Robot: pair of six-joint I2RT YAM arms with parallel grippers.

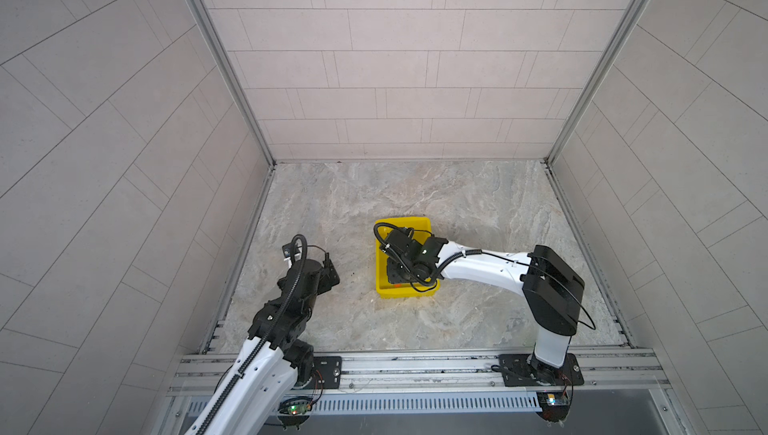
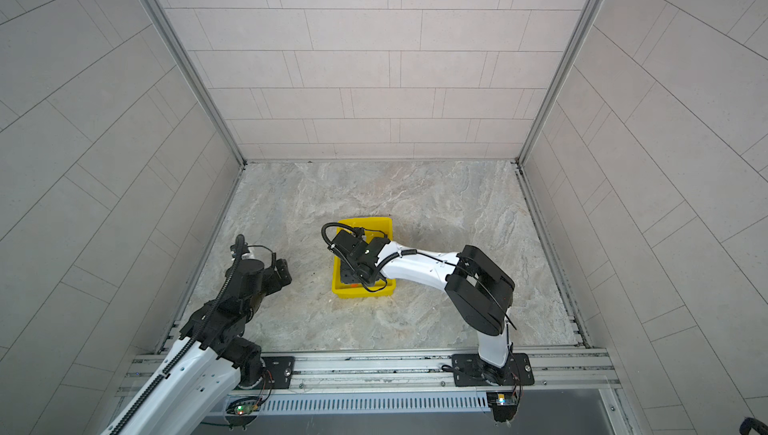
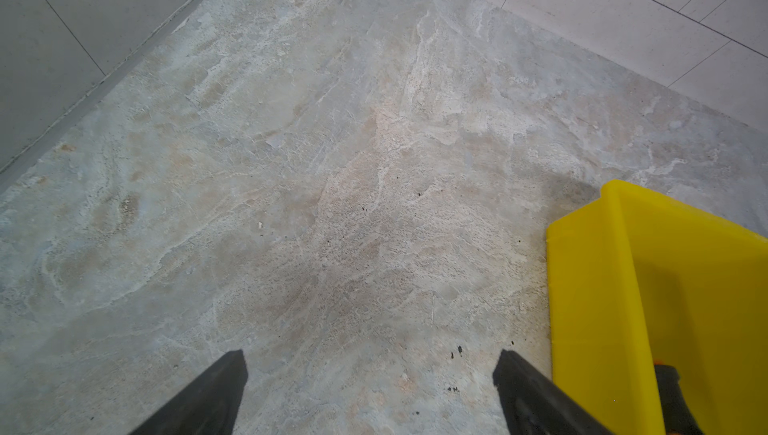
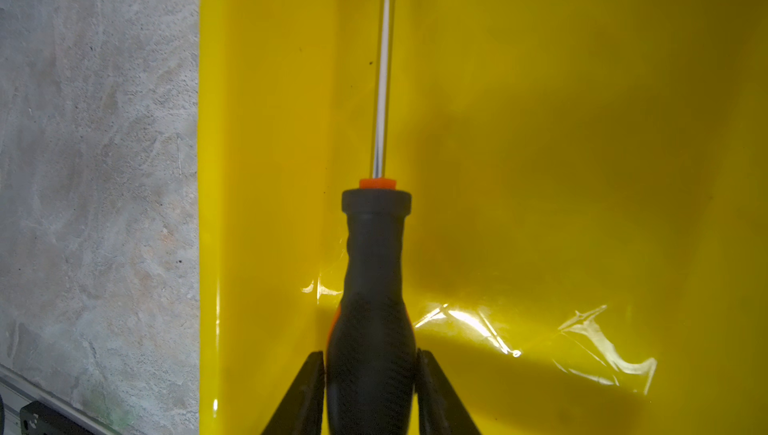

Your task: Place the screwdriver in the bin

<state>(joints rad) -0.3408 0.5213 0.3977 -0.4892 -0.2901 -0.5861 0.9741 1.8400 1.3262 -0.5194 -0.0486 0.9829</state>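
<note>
On the counter (image 1: 478, 212) sits the yellow bin (image 4: 270, 121). The screwdriver (image 4: 372, 287) is inside it, low along its left wall, with the shaft pointing far. My right gripper (image 4: 370, 374) closely flanks the black handle, but I cannot tell whether the jaws press it. I judge it best to part them fully, then rise straight so nothing drags. My left gripper (image 3: 370, 370) hangs spread over bare counter to the left.

Diffuse light is falling evenly; glare is streaking the glossy bin (image 4: 582, 79), soft shadow is darkening its floor, and the walls (image 1: 104, 121) are bowing in both top views.
</note>
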